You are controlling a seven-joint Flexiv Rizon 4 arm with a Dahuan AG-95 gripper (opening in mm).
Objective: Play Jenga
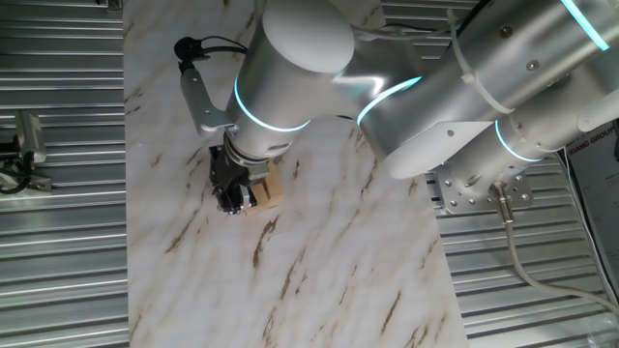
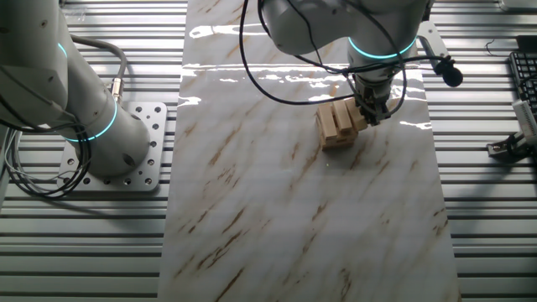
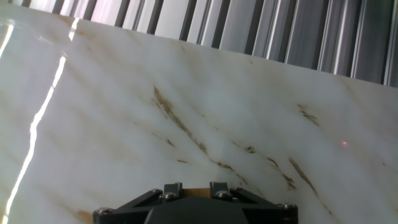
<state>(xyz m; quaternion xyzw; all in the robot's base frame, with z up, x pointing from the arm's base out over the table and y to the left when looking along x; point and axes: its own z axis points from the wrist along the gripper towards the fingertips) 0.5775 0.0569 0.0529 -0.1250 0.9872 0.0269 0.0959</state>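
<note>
from the other fixed view you get the clearest look at the jenga stack: a small pile of light tan blocks on the marble-patterned table, in the far right part of the slab, with separate blocks showing as ridges on its top. the gripper comes down at the stack's right end and touches or overlaps it there, but you cannot tell from here whether the fingers are spread or pressed onto a block.

in one fixed view the arm's big silver joint covers the upper right of the scene, and you only see a sliver of the stack poking out beside the dark gripper. the gripper sits right against the wood, and again the gap between the fingers is hidden, so you cannot tell the state of the hand.

the hand view gives you something neither fixed camera does: the black gripper body along the bottom edge, a thin strip of tan wood just above it, and bare veined table stretching ahead to a ribbed metal surface beyond.
</note>
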